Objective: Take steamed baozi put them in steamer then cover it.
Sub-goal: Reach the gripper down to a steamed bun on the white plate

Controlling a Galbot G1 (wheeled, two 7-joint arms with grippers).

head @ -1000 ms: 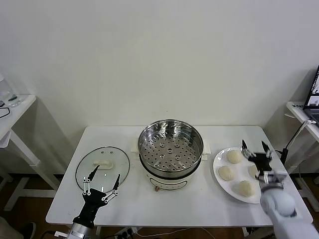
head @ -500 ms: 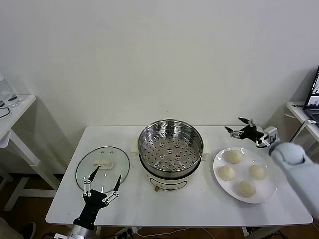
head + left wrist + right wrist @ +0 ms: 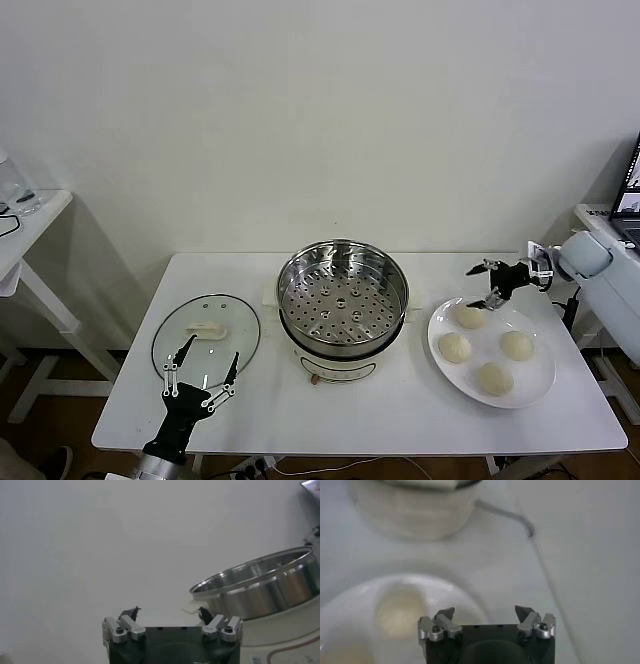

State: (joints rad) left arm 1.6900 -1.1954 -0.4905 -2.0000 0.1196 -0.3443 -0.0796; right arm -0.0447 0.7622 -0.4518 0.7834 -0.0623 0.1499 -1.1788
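The steamer (image 3: 342,295), a shiny steel pot with a perforated tray, stands mid-table with nothing in it. It also shows in the left wrist view (image 3: 260,587). Four cream-white baozi lie on a white plate (image 3: 540,385): one at the back (image 3: 470,316), two in the middle (image 3: 454,347) (image 3: 516,345) and one at the front (image 3: 494,378). My right gripper (image 3: 480,286) is open and empty, reaching in from the right just above the back baozi (image 3: 400,612). The glass cover (image 3: 206,332) lies flat on the left. My left gripper (image 3: 200,375) is open and empty at its near edge.
The white table (image 3: 380,410) ends close in front of the plate and the cover. A cable (image 3: 510,515) runs over the table behind the steamer. Side tables stand far left (image 3: 30,215) and far right (image 3: 610,225).
My right arm has swung from the plate's front right up and back. Its gripper now points left over the back baozi. The left gripper has barely moved.
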